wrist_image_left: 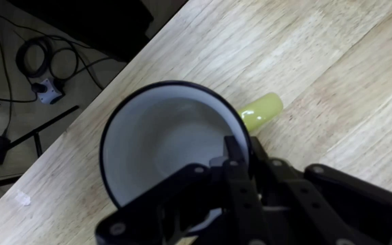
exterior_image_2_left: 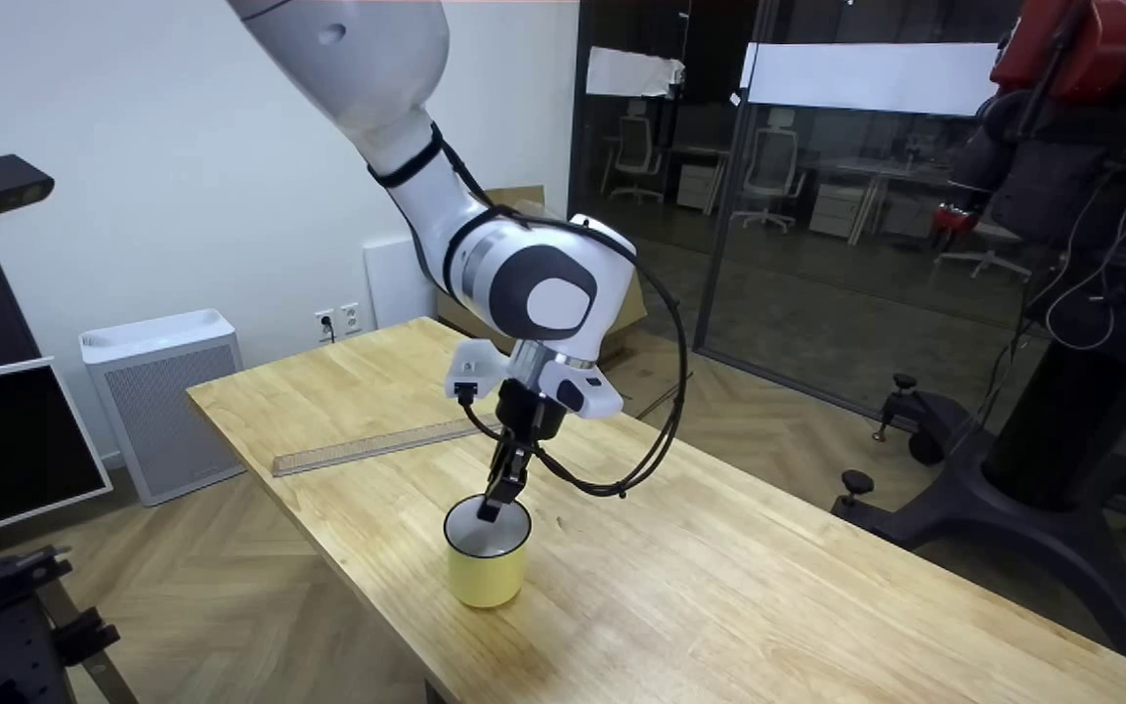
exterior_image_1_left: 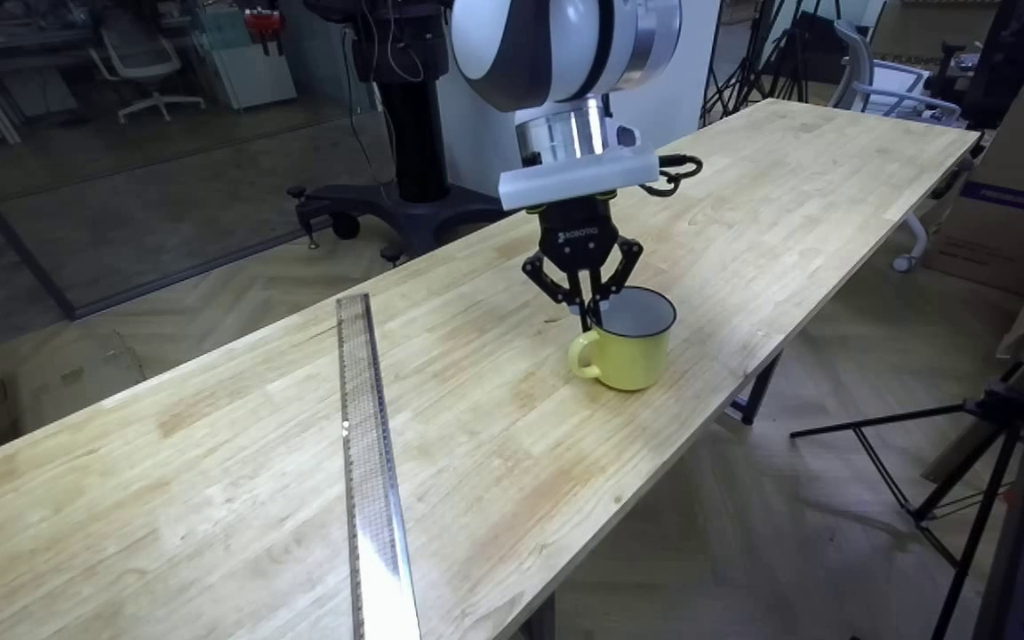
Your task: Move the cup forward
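Cup (exterior_image_1_left: 632, 360) stands upright on the table (exterior_image_1_left: 494, 498), near its right edge, in an exterior view; my pincer (exterior_image_2_left: 492, 508) sits at the cup's far side in an exterior view; the wrist view shows me clenched on its wall beside the handle (wrist_image_left: 262, 109), suiting a likely light, rigid, slick body.

- Long pale wooden worktop (exterior_image_1_left: 494, 418), brightly lit.
- Plain white wall (exterior_image_2_left: 152, 127), power sockets (exterior_image_2_left: 350, 318) low on it.
- Herringbone-patterned brownish floor (exterior_image_2_left: 250, 587).
- Dark glass partition (exterior_image_2_left: 807, 303) bearing white sheets (exterior_image_2_left: 871, 76); dim desks (exterior_image_2_left: 915, 174) and office chairs (exterior_image_2_left: 774, 161) behind.
- White grille-fronted unit (exterior_image_2_left: 172, 411) standing near the wall.
- Brown cardboard box (exterior_image_1_left: 1023, 142) beyond the worktop's edge, with a purple band (exterior_image_1_left: 1014, 197).
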